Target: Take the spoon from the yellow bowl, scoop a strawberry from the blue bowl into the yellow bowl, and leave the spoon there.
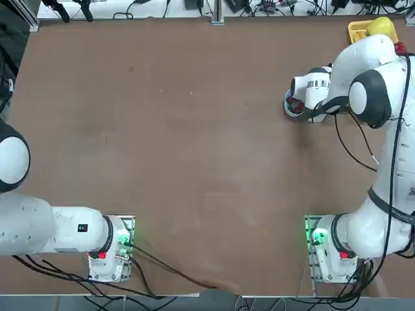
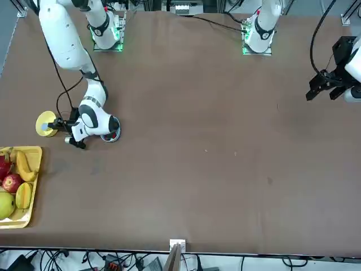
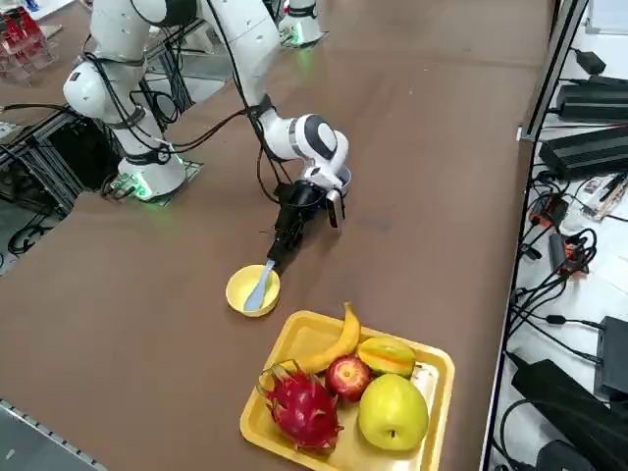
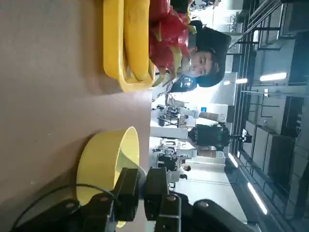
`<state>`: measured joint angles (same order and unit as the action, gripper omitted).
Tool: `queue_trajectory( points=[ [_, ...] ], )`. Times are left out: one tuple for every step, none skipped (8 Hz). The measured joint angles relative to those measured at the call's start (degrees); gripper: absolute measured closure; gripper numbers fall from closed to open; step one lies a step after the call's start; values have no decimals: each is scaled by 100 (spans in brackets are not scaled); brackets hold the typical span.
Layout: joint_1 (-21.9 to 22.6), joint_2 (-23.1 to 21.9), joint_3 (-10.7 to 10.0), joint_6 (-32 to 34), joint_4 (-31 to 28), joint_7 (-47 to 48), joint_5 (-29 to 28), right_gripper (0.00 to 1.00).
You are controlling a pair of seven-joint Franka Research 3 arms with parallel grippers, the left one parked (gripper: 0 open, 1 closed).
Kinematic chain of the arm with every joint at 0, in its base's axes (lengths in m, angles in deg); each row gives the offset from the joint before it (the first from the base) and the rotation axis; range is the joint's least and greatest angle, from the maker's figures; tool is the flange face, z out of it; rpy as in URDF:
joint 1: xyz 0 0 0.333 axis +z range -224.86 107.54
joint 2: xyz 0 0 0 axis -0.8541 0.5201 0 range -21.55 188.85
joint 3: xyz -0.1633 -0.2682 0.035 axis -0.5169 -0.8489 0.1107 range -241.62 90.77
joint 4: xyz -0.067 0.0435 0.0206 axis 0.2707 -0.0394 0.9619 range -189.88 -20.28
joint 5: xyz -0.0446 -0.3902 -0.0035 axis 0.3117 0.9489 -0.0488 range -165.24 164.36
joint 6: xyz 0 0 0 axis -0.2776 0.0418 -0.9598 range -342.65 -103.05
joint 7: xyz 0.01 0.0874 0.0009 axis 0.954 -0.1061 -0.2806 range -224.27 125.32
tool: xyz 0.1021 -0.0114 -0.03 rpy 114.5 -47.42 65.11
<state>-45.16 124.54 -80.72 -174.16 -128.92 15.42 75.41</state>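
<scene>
Spoon (image 3: 259, 291) sits pinched between the right gripper's fingertips (image 4: 145, 186).

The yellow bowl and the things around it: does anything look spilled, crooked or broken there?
Nothing stands out. The yellow bowl sits upright, and the spoon leans in it, its handle end held by the right gripper. The fruit lies inside the yellow tray.

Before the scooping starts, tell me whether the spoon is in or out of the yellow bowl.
In: its pale head dips inside the yellow bowl.
</scene>
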Motion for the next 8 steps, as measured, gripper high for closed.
queue_trajectory(
  points=[
    [0, -17, 0, 27, 52, 0, -40, 89],
    [5, -51, 2, 58, 127, -7, -96, 89],
    [15, -121, 14, 112, 189, -57, -156, 89],
    [20, -216, 37, 177, 233, -178, -217, 89],
    [33, -375, 60, 229, 286, -449, -350, 89],
    [74, -615, 78, 249, 349, -833, -585, 89],
    [164, -915, 84, 259, 418, -1283, -897, 89],
    [302, -1225, 95, 323, 514, -1719, -1316, 89]
  ],
)
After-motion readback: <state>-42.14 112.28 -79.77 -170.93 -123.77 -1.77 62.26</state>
